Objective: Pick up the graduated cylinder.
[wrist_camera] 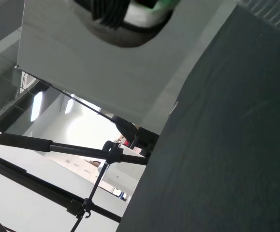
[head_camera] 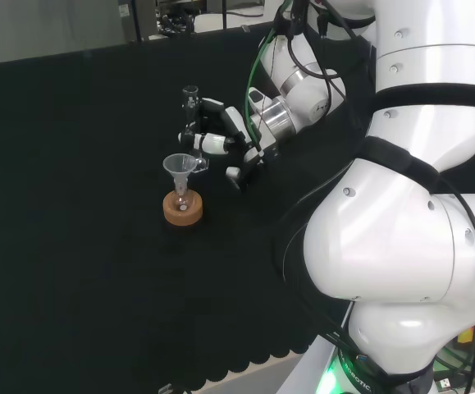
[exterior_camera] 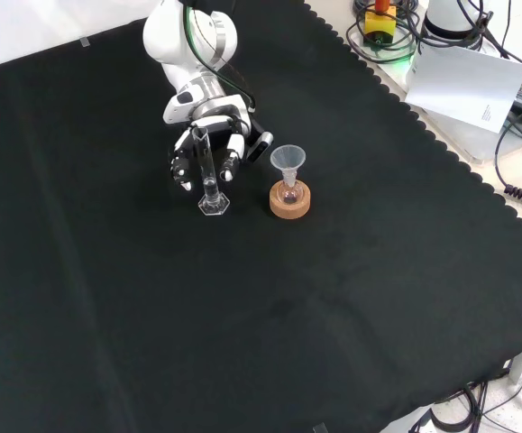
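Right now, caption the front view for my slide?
Hand behind upright graduated cylinder, beside funnel-topped flask on cork ring.

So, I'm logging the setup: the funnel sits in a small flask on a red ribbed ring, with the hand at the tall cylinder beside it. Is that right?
Not quite: the stand under the flask is a cork ring, not a red ribbed one, as the front view shows. The funnel does sit in the flask, and the hand is at the cylinder beside it.

Black cloth (exterior_camera: 351, 298) across the frame, hand (exterior_camera: 208, 135) in the upper middle, fingers hanging on either side of an upright clear cylinder (exterior_camera: 208, 176), just right of it a funnel (exterior_camera: 288, 161) in a flask on a cork ring (exterior_camera: 290, 204), papers and cables upper right
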